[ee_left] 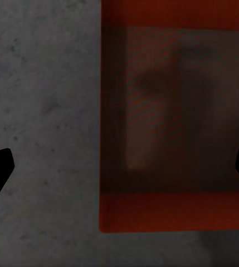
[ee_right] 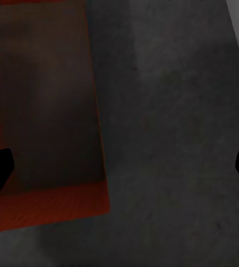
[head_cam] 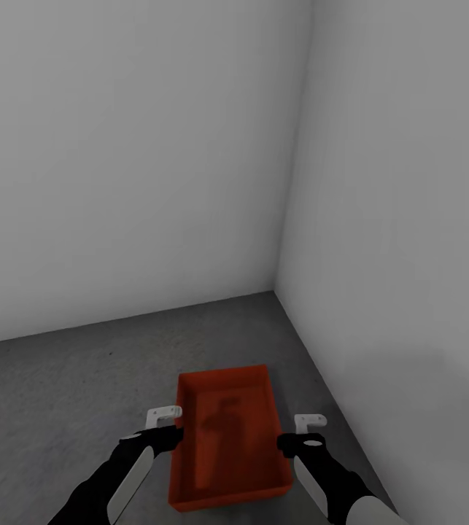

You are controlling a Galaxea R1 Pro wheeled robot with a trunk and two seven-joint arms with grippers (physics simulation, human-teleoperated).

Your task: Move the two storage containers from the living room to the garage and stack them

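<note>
An orange-red storage container sits on the dark grey concrete floor near the corner of two plain grey-white walls; the left gripper hangs just beside its left wall, the right gripper just beside its right wall; both are spread wide, holding nothing; the container's open top faces up, shadows across its bottom.

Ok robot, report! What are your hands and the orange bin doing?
Left gripper open, at the bin's left wall. Right gripper open, off its right side. Bin empty, on the grey floor, near the wall corner. Nothing blocking.
</note>
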